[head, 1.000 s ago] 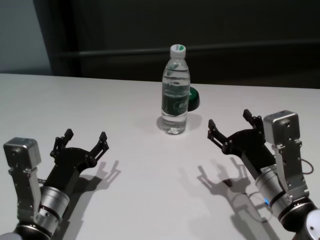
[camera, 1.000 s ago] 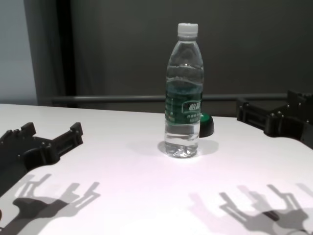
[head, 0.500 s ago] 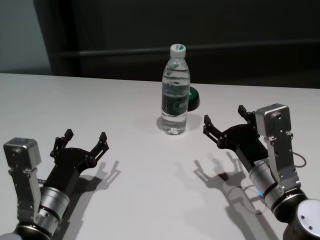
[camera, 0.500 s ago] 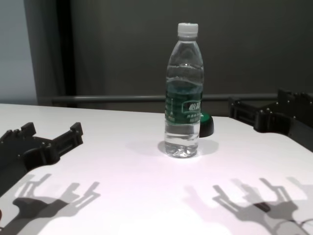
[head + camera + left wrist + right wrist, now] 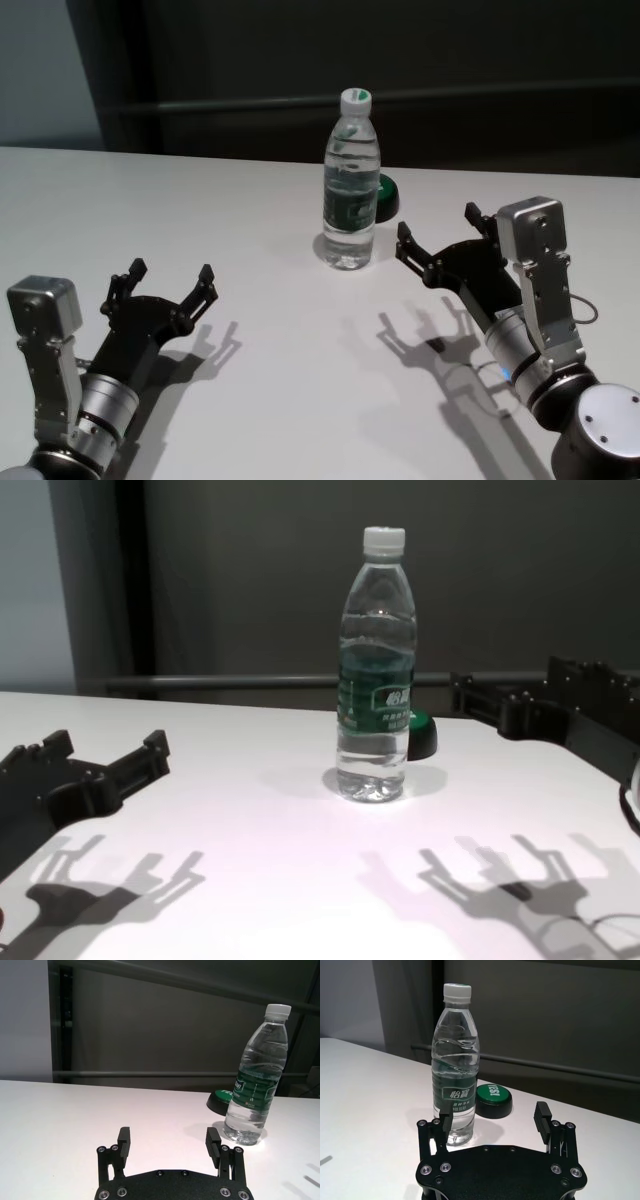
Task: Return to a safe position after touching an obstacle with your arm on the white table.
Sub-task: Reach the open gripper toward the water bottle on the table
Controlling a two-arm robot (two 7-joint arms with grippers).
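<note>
White table (image 5: pixel 250 200), obstacle (image 5: pixel 351 185) upright, cap topmost.

From my seat the only thing moving is my right gripper (image 5: pixel 437 236): over the last second it slides across the white table (image 5: pixel 270 380) toward the water bottle (image 5: pixel 351 190), its open fingers now near the bottle's base on the right side but with a gap between them. In the chest view it (image 5: pixel 505 702) reaches further in from the right edge than before, and its shadow on the tabletop creeps the same way. The arm's silver wrist block (image 5: pixel 531 232) swings inward and sits higher in the head view.
</note>
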